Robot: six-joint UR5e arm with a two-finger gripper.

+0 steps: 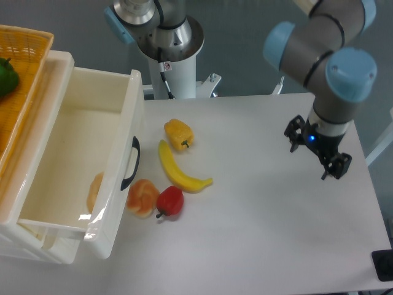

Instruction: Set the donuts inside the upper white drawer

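One donut is lying on the table, just in front of the drawer's front panel, close below the lower end of the black handle. It is pale tan with an orange tinge, and it is touching the red pepper on its right side. A second donut is sitting inside the upper white drawer, down at the floor against the inside of the front wall, partly hidden by that wall's glossy edge. The drawer is standing pulled open, its deep inside facing up.

Past the red pepper, the banana is curving up across the table, its lower tip pointing right. Just above its upper end the yellow pepper is lying on its side. Behind the drawer, at the left edge, an orange wicker basket is holding something green, only partly in view.

My gripper is hanging over the right part of the table, well apart from the donuts and the drawer, with a small blue light glowing on the wrist. It is holding nothing. My fingers are spread wide.
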